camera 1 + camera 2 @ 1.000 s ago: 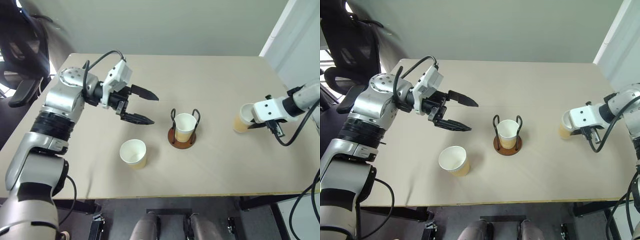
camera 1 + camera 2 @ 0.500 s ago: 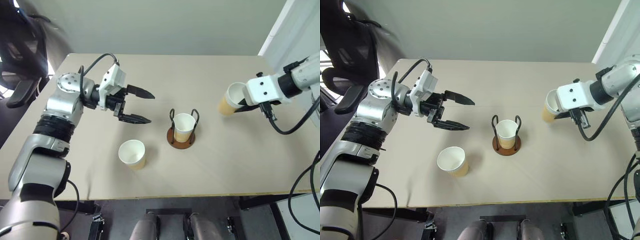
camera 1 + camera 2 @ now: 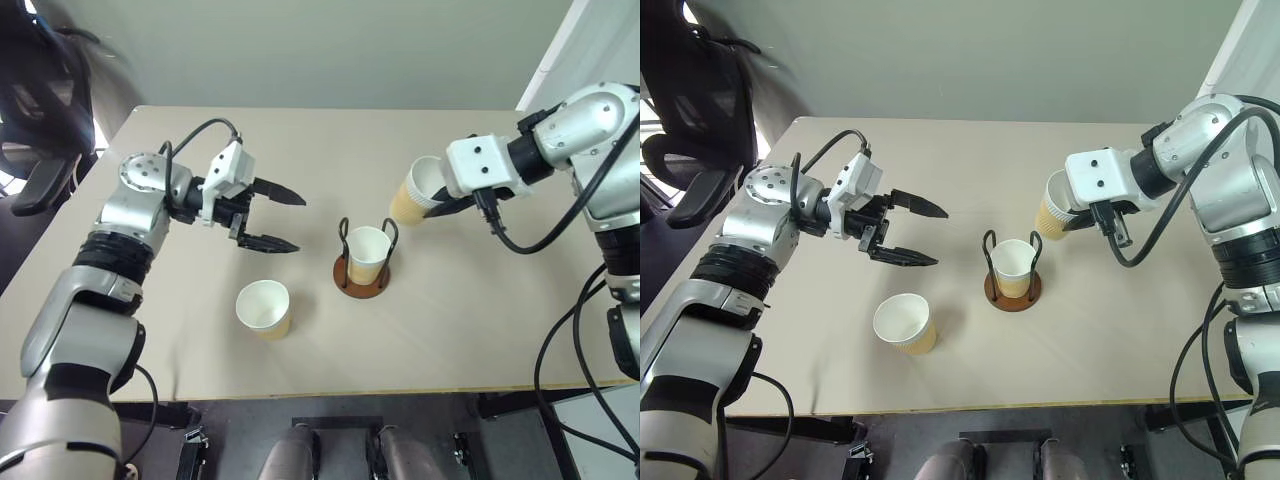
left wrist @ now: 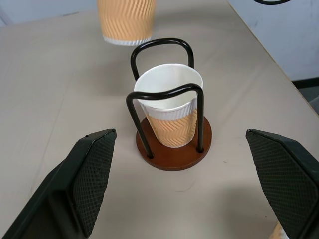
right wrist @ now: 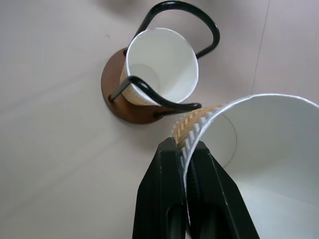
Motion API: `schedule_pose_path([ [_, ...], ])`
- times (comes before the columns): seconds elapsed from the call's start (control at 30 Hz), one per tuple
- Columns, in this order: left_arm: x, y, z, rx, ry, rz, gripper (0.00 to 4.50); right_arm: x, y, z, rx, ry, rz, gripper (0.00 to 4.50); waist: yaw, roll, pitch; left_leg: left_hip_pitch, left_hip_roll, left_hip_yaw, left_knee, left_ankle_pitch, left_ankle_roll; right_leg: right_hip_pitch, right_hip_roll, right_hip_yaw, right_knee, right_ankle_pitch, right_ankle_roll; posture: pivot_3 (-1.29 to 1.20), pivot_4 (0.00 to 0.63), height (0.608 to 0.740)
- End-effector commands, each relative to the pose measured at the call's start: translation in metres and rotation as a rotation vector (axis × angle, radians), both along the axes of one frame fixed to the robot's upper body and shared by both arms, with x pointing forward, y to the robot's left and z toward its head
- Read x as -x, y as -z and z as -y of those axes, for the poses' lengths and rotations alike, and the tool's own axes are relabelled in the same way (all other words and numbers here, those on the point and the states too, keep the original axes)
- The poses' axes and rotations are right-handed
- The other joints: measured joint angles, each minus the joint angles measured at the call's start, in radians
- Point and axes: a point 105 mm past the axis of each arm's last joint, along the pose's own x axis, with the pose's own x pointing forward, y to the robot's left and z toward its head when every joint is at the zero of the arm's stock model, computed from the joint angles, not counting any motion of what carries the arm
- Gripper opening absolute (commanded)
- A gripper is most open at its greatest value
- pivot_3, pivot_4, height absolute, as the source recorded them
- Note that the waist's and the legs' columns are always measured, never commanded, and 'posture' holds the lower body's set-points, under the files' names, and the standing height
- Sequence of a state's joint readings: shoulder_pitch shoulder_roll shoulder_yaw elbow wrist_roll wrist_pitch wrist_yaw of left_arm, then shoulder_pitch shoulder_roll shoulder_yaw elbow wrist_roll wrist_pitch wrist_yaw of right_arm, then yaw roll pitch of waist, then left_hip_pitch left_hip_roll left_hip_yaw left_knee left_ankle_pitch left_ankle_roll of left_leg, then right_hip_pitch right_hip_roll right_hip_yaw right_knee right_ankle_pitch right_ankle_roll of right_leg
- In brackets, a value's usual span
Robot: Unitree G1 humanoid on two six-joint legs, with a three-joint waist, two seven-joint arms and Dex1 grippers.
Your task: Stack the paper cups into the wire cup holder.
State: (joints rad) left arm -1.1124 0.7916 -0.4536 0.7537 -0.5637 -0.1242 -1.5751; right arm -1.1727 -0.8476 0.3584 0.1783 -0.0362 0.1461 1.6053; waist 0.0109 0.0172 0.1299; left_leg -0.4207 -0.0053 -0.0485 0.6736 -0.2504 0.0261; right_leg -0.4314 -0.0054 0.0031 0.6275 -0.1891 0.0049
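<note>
Now, right claw [image 5: 180, 149]: pinching a paper cup [image 3: 416, 190] by its rim, right of wire cup holder [image 3: 362, 275].
Left claw [image 3: 285, 217]: spread, beside the holder.
Loose cup [image 3: 264, 307]: on surface [image 3: 480, 320], near the holder.

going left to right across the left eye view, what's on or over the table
left gripper, open → loose paper cup standing on the table → wire cup holder with a cup in it → cup pinched by its rim in the shut right gripper

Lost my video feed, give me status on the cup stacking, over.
Right gripper shut on paper cup, above table. Left gripper open, empty. One cup in wire cup holder; another loose. Path clear.
</note>
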Motion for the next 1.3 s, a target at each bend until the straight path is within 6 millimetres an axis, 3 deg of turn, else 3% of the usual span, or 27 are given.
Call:
schedule_pose_path([
  [0.03,0.003,-0.007,0.001,-0.014,0.043,0.027,4.5,0.009,-0.016,-0.009,-0.002,-0.034,0.053,0.06,0.0,0.0,0.0,0.0,0.0,0.0,0.0,0.0,0.0,0.0,0.0,0.0,0.0,0.0,0.0,0.0,0.15,0.74],
  [0.27,-0.001,-0.001,0.002,-0.032,0.037,0.024,4.5,0.019,-0.02,-0.031,-0.039,-0.075,0.039,0.06,-0.003,0.0,0.0,0.0,0.0,0.0,-0.001,0.001,-0.002,-0.001,0.0,0.0,0.001,0.0,-0.001,0.0,0.15,0.74],
  [0.57,-0.005,0.004,0.006,-0.041,0.042,0.029,4.5,0.02,-0.036,-0.036,-0.051,-0.072,0.074,0.06,-0.001,0.0,0.0,0.0,0.0,0.0,-0.002,0.001,-0.002,-0.001,0.0,0.0,0.001,-0.001,-0.001,0.0,0.15,0.74],
  [0.9,-0.006,0.006,0.007,-0.046,0.045,0.036,4.5,0.034,-0.006,-0.044,-0.061,-0.081,-0.027,0.06,-0.001,0.0,0.0,0.0,0.0,0.0,-0.002,0.002,-0.003,-0.002,0.0,0.0,0.001,-0.001,-0.001,0.0,0.15,0.74],
  [1.3,-0.005,0.005,0.004,-0.049,0.041,0.041,4.5,0.033,-0.011,-0.064,-0.107,-0.121,-0.016,0.06,-0.004,0.0,0.0,0.0,0.0,0.0,-0.001,0.003,-0.002,-0.002,0.0,0.0,0.003,-0.001,-0.001,0.0,0.15,0.74],
])
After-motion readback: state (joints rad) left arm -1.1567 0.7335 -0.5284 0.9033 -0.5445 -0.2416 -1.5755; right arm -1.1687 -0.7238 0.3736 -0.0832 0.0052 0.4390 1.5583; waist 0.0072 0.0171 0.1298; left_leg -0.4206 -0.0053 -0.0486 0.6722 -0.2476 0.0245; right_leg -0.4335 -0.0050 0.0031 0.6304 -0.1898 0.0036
